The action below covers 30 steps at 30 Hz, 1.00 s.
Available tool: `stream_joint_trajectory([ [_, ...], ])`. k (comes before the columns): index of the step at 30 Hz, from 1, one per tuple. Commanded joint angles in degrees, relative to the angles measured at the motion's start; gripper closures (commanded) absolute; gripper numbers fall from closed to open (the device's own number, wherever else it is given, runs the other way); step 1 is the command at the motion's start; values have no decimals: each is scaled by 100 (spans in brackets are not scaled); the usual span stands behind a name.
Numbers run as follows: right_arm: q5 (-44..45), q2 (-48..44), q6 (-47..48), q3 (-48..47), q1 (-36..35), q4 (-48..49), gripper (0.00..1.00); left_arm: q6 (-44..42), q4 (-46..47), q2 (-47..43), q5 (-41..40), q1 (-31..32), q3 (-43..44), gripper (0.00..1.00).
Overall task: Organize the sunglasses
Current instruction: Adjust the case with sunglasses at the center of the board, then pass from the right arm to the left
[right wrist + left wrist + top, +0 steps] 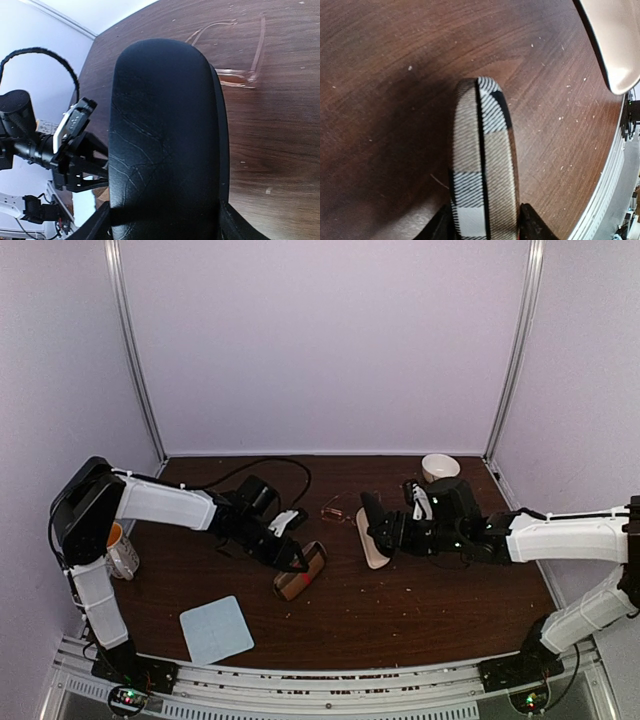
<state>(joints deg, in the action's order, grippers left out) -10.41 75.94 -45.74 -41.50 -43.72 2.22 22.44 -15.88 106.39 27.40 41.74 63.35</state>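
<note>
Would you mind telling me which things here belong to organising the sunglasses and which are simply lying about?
Part of the job: sunglasses on the table; black case, held by the right gripper; plaid case, held by the left gripper.
Just lying about: white bowl; mug; pale blue square mat.

Left pincer [295, 560] and right pincer [383, 532] clamped, arms outstretched.

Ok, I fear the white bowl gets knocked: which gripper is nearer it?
Right. The right gripper, holding the black case, is a little left of the bowl; the left gripper, holding the checked case, is much farther left.
</note>
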Motion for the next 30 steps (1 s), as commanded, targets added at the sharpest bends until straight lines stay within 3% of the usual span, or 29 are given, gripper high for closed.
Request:
stream_joint_trajectory([
  [1, -351, 308, -254, -309, -222, 977, 79, -211, -36, -83, -296, -148, -157, 49],
  [7, -554, 687, -339, -431, -346, 1278, 80, -113, -68, -305, -645, -152, -325, 31],
  [20, -320, 627, -383, -362, -560, 1748, 80, -180, -552, -1351, -1871, -157, -434, 17],
  [30, -82, 540, -600, -153, -866, 2618, 80, -1, 187, -2867, -1304, -146, -1247, 15],
])
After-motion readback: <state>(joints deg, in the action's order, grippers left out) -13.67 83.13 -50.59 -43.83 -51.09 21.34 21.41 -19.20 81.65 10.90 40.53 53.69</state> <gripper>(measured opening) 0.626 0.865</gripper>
